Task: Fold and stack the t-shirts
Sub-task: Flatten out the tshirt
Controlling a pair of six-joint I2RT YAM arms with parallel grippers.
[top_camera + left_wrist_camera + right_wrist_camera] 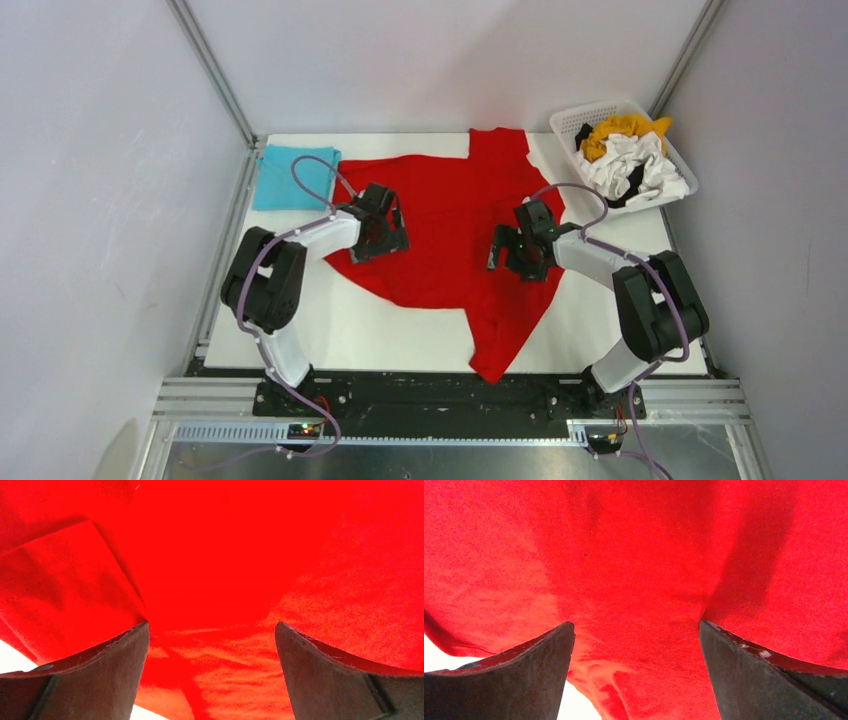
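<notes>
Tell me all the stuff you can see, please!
red t-shirt: one, bright red, spread over the middle of the table
turquoise t-shirt: one, turquoise-blue, flat at the far left corner
basket: one, white, far right corner
orange-yellow shirt: one, crumpled in the basket
white shirt: count unclear, crumpled in the basket
black shirt: one strip showing, in the basket
table: one, white
left tool: one, dark, open over the red t-shirt
right tool: one, dark, open over the red t-shirt
</notes>
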